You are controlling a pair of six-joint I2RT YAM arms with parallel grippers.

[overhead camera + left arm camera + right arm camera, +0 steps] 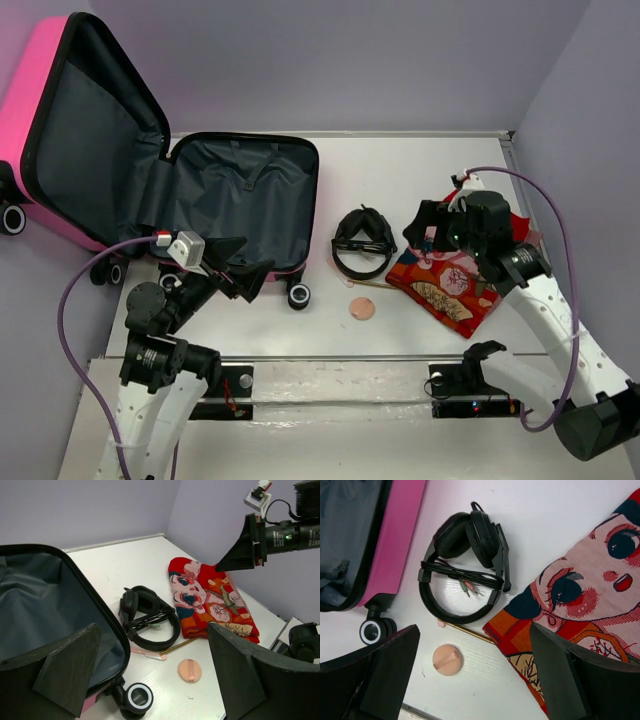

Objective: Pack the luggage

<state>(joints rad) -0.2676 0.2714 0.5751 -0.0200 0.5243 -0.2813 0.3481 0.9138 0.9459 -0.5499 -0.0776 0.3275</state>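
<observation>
Luggage (pixel 245 200): at the left of the worktop (pixel 400 165), lying open. The pink lid stands up at the far left and the grey-lined base lies flat – its mouth faces up, ready to take things.
Contents: nothing can be seen inside.
Loose items: black headphones (pixel 362 243) just right of the case, a red printed cloth (pixel 455 275) further right, a round peach pad (pixel 361 309) and a thin gold stick (pixel 470 631) near the front.
Left claw (pixel 152 626): spread wide and holding nothing. It sits by the near rim of the case, apparently kept out of the other arm's way.
Right claw (pixel 473 627): also wide and empty, raised over the left edge of the cloth – probably lining up a grab.
Progress: packing not yet begun, judging by the bare lining.
</observation>
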